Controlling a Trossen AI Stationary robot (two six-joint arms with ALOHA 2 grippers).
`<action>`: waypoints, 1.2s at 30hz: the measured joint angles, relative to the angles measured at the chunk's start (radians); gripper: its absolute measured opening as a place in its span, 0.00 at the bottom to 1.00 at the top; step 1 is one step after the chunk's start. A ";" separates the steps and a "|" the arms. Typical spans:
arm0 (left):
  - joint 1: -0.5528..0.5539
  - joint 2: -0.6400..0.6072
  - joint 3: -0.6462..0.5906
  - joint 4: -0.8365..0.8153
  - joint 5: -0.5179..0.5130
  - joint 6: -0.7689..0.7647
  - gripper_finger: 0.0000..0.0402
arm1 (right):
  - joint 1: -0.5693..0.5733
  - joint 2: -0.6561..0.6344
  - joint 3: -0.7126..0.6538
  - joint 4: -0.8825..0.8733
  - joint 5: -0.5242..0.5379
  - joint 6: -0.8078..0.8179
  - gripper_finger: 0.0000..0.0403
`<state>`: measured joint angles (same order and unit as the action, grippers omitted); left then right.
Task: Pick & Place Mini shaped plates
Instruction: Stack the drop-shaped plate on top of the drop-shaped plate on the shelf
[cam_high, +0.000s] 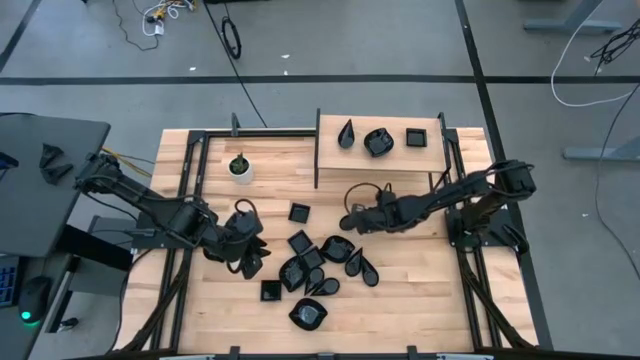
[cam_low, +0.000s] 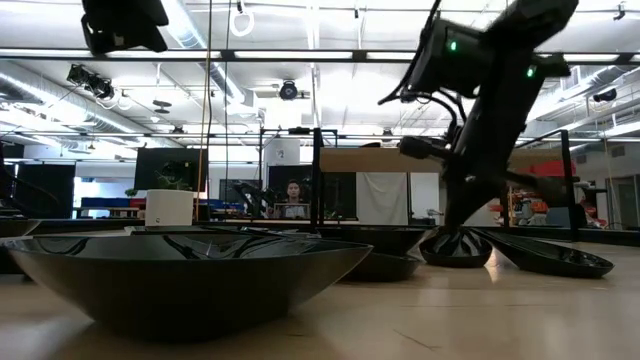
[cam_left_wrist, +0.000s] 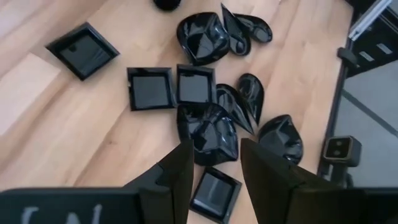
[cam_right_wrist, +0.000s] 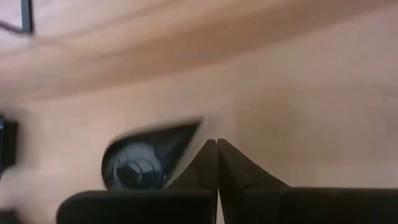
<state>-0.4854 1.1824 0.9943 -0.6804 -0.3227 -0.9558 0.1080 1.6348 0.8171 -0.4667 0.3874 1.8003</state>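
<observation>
From above, the mini shaped plates (cam_high: 315, 270) lie in a bunch on the wooden table (cam_high: 420, 290), and 3 more sit on a raised wooden shelf (cam_high: 385, 158) at the back, near a small white pot (cam_high: 240, 168) with a plant. The left gripper (cam_high: 250, 262) hangs at the left edge of the bunch, and the right gripper (cam_high: 350, 222) is low by the top of the bunch. From table height, a big shiny black bowl-shaped plate (cam_low: 190, 275) fills the front, and 1 dark arm comes down on a plate farther back. The left wrist view shows square, teardrop and round plates, with the left gripper (cam_left_wrist: 214, 168) spread apart and holding nothing. The right wrist view shows the right gripper (cam_right_wrist: 217, 163) pinched tight, empty, just beside a teardrop plate (cam_right_wrist: 146, 155). The plates look hard, smooth, slippery and light, and may chip, so I would pinch a thin rim.
</observation>
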 joint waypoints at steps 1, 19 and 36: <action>0.000 0.000 0.000 0.004 0.011 -0.001 0.34 | -0.012 0.000 -0.016 0.026 0.005 -0.005 0.00; 0.000 0.009 0.000 0.107 -0.051 -0.002 0.34 | -0.034 -0.023 -0.067 0.315 0.028 -0.205 0.00; 0.214 0.372 0.000 0.641 0.006 0.103 0.34 | 0.445 -0.352 -0.067 -0.089 0.077 -0.127 0.00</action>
<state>-0.2717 1.5540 0.9947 -0.0392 -0.3165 -0.8524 0.5525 1.2833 0.7506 -0.5559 0.4641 1.6735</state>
